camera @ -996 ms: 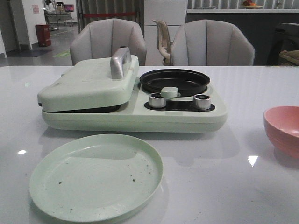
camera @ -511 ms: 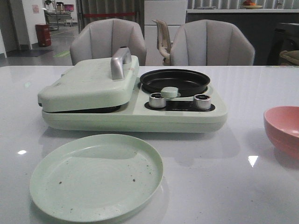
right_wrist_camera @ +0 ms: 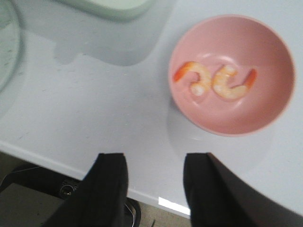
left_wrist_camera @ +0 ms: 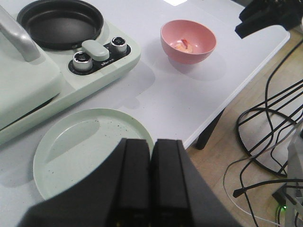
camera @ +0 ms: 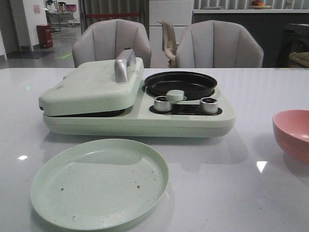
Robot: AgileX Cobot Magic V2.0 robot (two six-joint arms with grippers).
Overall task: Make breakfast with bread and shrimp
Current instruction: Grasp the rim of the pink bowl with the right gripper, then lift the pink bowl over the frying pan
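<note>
Two curled pink-orange shrimp [right_wrist_camera: 215, 80] lie in a pink bowl [right_wrist_camera: 265, 113]; the bowl also shows at the right edge of the front view [camera: 292, 134] and in the left wrist view [left_wrist_camera: 188, 41], with the shrimp [left_wrist_camera: 182, 45] inside. No bread is in view. The pale green breakfast maker [camera: 135, 104] has its lid [camera: 91, 87] shut and an empty black pan [camera: 180, 83]. An empty pale green plate [camera: 99, 181] lies before it. My left gripper [left_wrist_camera: 151, 142] is shut and empty above the plate's edge. My right gripper [right_wrist_camera: 155, 158] is open and empty, above the table's front edge near the bowl.
Two silver knobs [camera: 162, 103] and a green slider sit on the maker's front. Two grey chairs [camera: 219, 46] stand behind the table. Cables [left_wrist_camera: 265, 142] lie on the floor beyond the table's edge [left_wrist_camera: 246, 94].
</note>
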